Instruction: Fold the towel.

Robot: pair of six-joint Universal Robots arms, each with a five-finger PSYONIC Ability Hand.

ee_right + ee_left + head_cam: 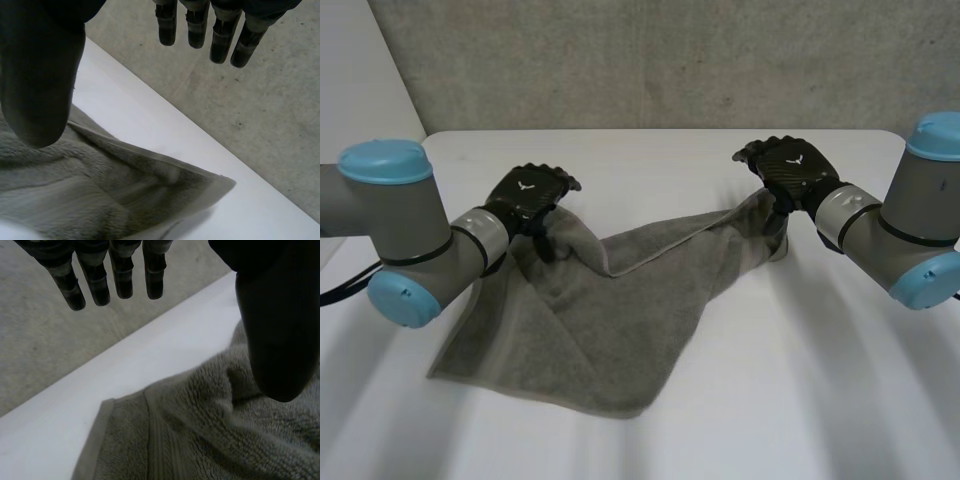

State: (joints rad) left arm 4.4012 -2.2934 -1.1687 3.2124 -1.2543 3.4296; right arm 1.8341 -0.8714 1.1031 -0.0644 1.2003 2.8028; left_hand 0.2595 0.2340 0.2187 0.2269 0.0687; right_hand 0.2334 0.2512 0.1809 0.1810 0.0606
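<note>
While the grey towel (610,320) sits crumpled in the middle of the white table (820,400), both hands are loose and not gripping anything. The left hand (532,193) is at the towel's far left corner and the right hand (788,172) at its far right corner, fingers (197,30) straight, each thumb just over the cloth.

The left arm (415,245) angles in toward the middle, and the left hand (532,193) at its end is turned back-up. Its fingers (120,282) are straight and side by side, and the thumb (275,325) is well apart from the fingertips. The right arm (895,235) angles in likewise. The right hand (792,170) has straight fingers (197,27) too, with its thumb (40,85) spread wide of them.
</note>
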